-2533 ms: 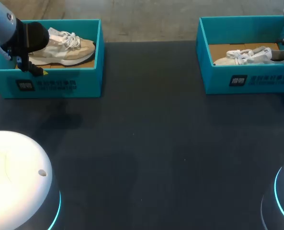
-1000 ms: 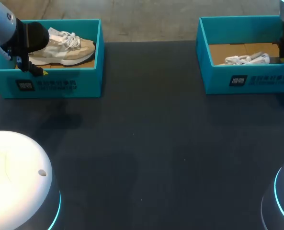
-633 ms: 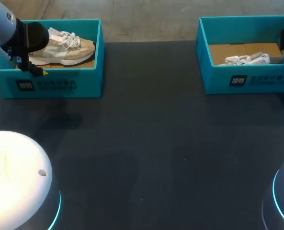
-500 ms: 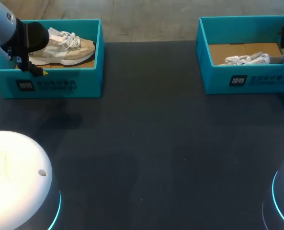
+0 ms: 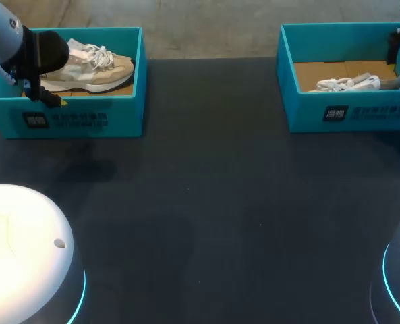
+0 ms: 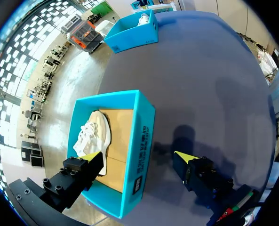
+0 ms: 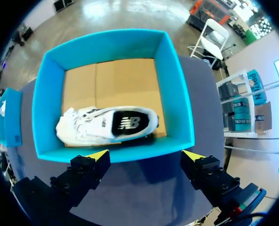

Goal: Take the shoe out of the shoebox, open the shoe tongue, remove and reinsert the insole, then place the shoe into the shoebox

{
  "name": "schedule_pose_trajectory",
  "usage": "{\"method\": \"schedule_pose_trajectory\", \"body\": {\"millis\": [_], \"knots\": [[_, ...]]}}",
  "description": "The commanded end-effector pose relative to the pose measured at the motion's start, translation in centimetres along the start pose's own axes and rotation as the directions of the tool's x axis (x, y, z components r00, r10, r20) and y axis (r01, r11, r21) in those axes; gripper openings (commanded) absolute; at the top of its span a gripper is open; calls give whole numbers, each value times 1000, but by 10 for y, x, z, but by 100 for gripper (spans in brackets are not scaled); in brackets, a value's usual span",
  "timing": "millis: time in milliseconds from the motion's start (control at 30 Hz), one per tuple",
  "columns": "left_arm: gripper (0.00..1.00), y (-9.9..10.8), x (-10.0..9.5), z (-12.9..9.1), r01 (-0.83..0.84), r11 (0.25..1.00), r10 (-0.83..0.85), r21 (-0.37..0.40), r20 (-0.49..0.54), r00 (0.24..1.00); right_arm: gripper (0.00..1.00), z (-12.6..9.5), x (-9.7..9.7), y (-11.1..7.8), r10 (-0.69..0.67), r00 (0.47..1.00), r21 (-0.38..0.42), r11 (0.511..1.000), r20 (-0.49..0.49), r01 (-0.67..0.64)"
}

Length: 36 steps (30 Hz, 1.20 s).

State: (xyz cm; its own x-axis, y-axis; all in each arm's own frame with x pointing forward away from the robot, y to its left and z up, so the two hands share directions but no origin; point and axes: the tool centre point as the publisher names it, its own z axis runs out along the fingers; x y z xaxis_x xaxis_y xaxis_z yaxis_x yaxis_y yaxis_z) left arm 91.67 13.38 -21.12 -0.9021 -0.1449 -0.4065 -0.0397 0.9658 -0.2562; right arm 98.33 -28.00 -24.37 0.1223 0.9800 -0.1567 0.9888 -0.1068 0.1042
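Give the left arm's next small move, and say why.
Probably shift the left gripper sideways until it is over the beige sneaker. It is open and straddles the wall of the teal shoebox, one yellow tip over the inside, the other over the dark table. The sneaker lies ungripped.

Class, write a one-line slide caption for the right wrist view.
Open right tool hovers above a white shoe lying alone inside its blue shoebox.
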Motion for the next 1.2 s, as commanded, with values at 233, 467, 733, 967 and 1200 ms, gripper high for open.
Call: {"method": "schedule_pose_trajectory", "body": {"millis": [233,467,733,967,1200], "knots": [[100,0,1,0,0,1000,0,-3,0,1000,100,-24,24,-33,-65,997,-68,996,-46,62],[100,0,1,0,0,1000,0,-3,0,1000,100,-35,47,-51,-80,994,-73,994,-67,75],[100,0,1,0,0,1000,0,-3,0,1000,100,-35,47,-51,-80,994,-73,994,-67,75],[100,0,1,0,0,1000,0,-3,0,1000,100,-35,47,-51,-80,994,-73,994,-67,75],[100,0,1,0,0,1000,0,-3,0,1000,100,-35,47,-51,-80,994,-73,994,-67,75]]}}
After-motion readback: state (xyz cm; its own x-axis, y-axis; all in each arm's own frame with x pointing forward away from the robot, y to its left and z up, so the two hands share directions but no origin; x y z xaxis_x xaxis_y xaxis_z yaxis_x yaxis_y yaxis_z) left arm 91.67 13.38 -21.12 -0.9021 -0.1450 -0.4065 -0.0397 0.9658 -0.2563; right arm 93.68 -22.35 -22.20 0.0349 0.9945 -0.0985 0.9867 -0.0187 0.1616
